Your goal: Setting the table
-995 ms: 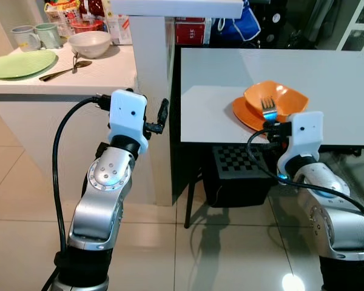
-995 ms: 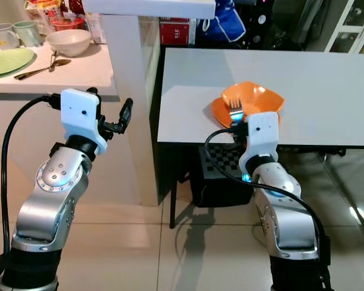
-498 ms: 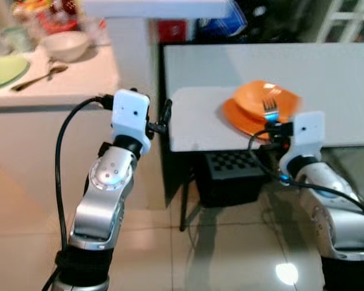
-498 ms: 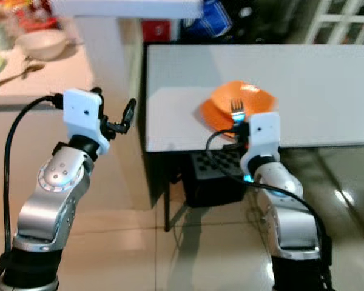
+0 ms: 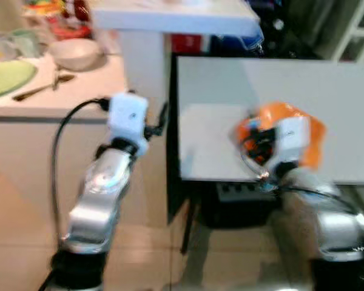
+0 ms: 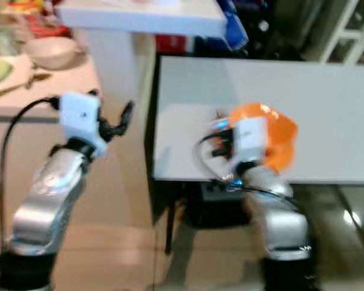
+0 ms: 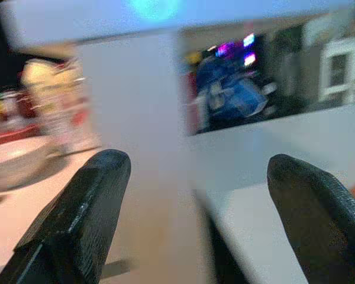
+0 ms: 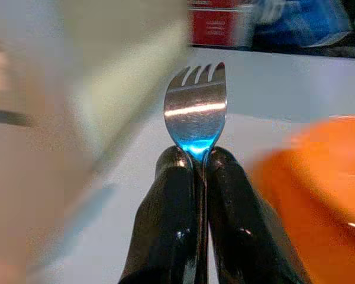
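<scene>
1. Surroundings: an orange plate point(image 5: 303, 136) sits on the white dining counter point(image 5: 327, 91) near its front edge, with the right arm's white wrist housing partly in front of it. To the robot's left, a second, paler counter point(image 5: 79, 91) carries a white bowl point(image 5: 77, 53), a green plate point(image 5: 9, 77), a spoon point(image 5: 39, 90), a mug point(image 5: 25, 42) and blurred packaging at the back.
2. Obstruction: a white pillar point(image 5: 142, 66) under a white overhead slab stands between the two counters, with a dark gap beside it.
3. Right pincer point(image 8: 196, 163): clamped tight on a metal fork point(image 8: 195, 112), both black fingers pressed together on its neck. It is held over the front part of the dining counter, just beside the orange plate.
4. Fork orientation: its long axis runs in line with the fingers, tines pointing away from the wrist towards the far side of the counter. The handle is hidden between the fingers.
5. Left pincer point(image 7: 195, 195): spread wide and holding nothing, raised in front of the pillar, well apart from the fork.
6. Room: glossy beige floor tiles point(image 5: 24, 206); dark clutter behind the dining counter, including something blue point(image 6: 233, 30). The head views are motion-blurred.
</scene>
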Tool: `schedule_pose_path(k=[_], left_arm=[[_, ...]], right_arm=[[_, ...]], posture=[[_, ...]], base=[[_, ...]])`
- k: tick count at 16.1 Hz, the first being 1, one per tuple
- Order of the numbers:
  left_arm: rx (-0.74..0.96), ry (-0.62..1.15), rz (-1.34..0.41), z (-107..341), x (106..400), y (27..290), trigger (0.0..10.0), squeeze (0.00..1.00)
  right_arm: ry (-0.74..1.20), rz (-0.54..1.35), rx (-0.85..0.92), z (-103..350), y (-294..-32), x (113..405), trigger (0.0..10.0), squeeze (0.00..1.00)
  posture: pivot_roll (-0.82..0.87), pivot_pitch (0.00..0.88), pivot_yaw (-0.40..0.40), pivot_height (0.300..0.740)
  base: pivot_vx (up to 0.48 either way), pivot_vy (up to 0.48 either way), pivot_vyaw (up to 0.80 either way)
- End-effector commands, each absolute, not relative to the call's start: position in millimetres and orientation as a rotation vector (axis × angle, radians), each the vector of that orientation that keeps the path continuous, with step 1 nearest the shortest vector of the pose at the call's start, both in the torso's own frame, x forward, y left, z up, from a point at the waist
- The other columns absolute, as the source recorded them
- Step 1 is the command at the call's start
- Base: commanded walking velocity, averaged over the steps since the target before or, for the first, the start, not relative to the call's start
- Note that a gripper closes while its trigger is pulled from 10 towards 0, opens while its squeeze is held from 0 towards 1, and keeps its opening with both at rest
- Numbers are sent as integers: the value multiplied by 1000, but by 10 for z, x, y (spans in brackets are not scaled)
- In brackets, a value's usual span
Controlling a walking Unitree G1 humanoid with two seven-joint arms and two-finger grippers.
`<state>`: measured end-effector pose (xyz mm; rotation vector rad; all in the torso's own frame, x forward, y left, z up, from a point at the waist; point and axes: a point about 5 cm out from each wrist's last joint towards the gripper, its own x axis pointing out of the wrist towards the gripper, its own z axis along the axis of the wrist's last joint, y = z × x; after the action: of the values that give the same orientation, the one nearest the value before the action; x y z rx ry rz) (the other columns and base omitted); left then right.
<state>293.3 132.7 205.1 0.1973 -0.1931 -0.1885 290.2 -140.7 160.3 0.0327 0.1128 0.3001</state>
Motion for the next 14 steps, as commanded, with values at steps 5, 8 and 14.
schedule_pose_path(k=[5,8,14], left_arm=[[217,-185,-214,2007,2846,1320,10000,0],[255,-154,-256,1912,2798,1313,10000,0],[273,-134,-428,1816,2650,1160,10000,0]], right_arm=[[137,255,69,1522,-1445,2883,10000,0],[171,247,94,1420,-1375,2909,10000,0],[214,112,80,1388,-1399,3164,10000,0]], posture=[[26,0,-11,740],[38,0,-11,740],[53,0,-8,740]], base=[[372,0,0],[112,0,0],[0,0,0]])
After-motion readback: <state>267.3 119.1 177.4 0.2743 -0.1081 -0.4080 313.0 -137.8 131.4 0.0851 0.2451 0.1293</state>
